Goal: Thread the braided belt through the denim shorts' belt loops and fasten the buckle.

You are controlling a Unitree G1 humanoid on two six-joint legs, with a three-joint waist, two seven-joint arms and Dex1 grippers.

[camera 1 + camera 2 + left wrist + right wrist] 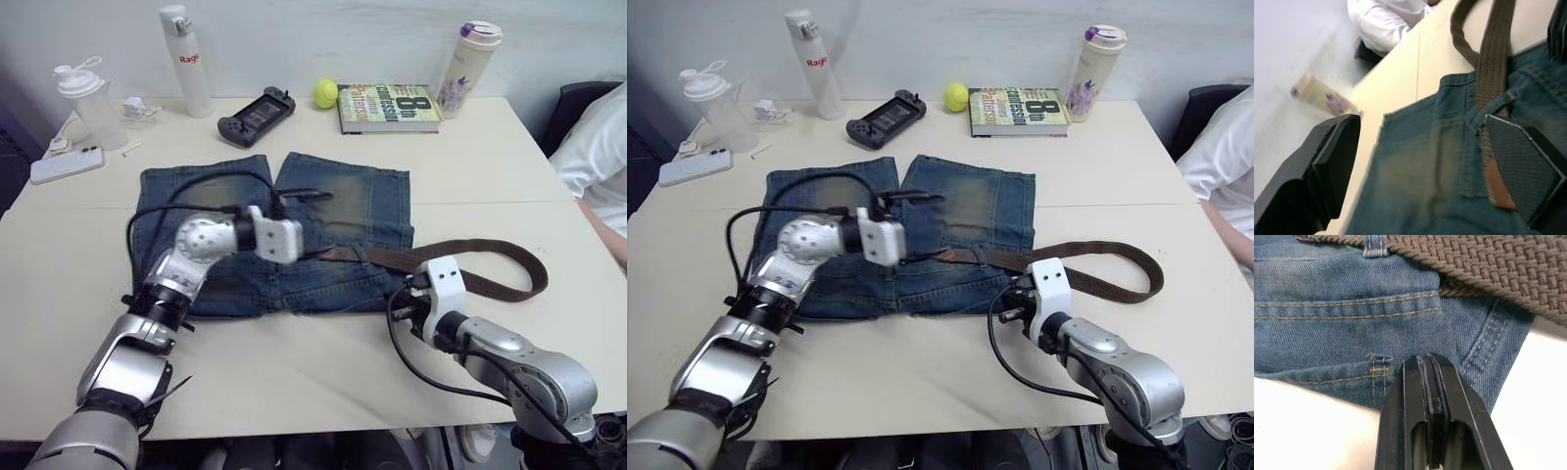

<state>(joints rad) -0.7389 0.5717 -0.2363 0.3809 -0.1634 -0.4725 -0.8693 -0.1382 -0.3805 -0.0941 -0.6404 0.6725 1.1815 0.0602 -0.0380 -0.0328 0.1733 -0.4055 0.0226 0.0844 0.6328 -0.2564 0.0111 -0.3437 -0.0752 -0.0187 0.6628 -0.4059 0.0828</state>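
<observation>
Denim shorts lie nearest; book cover reads "8th".

Book, tennis ball, game controller, bottles, phone.

braided belt looped – across denim shorts waistband

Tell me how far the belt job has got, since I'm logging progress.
Done: the braided belt's tan tip has passed under at least one belt loop of the denim shorts.
In hand: the left end effector is open, empty, above the shorts; the right end effector is shut, empty, at the shorts' corner.
Left: most of the belt loops back across the table; remaining loops and fastening.
</observation>
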